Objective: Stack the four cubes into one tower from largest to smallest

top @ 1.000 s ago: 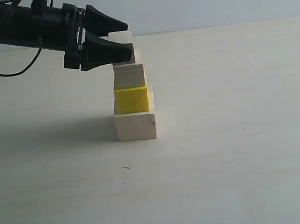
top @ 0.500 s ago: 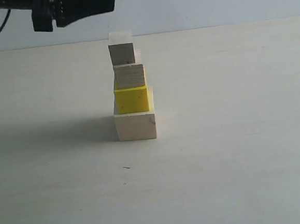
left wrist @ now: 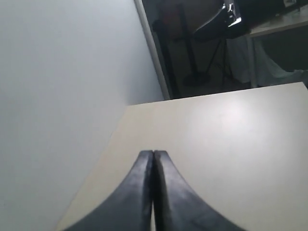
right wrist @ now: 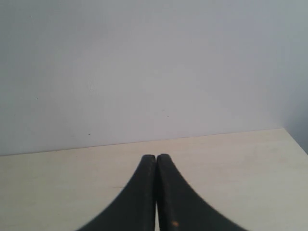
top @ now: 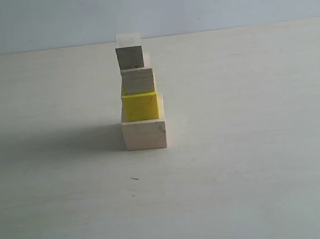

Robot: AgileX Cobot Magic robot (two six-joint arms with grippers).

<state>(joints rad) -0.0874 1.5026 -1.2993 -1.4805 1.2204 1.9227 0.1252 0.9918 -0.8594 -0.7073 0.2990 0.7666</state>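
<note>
1. Tower point(top: 140, 93): four cubes in one column on the pale desk point(top: 251, 156), a little left of the scene's centre and toward the far side.
2. Bottom: large pale wood cube point(top: 144, 134), resting flat on the desk.
3. Second: yellow cube point(top: 140, 106), upright, on the large cube. Its left edge is near the left edge of the cube below, so a strip of the large cube's top shows on the right.
4. Third: striped-grain wood cube point(top: 138, 81), on the yellow cube.
5. Top: small wood cube point(top: 130, 56), near face grey in shade and top face pale. It is set toward the left and slightly overhangs the left edge of the striped cube.
6. A soft shadow point(top: 67, 140) runs left from the tower base across the desk.
7. Neither arm shows in the exterior view, and nothing touches the tower.
8. Left tool point(left wrist: 153, 154): black fingers pressed together, nothing between them, over bare desk beside a grey wall point(left wrist: 62, 96).
9. Right tool point(right wrist: 156, 157): fingers pressed together, empty, over bare desk.
</note>
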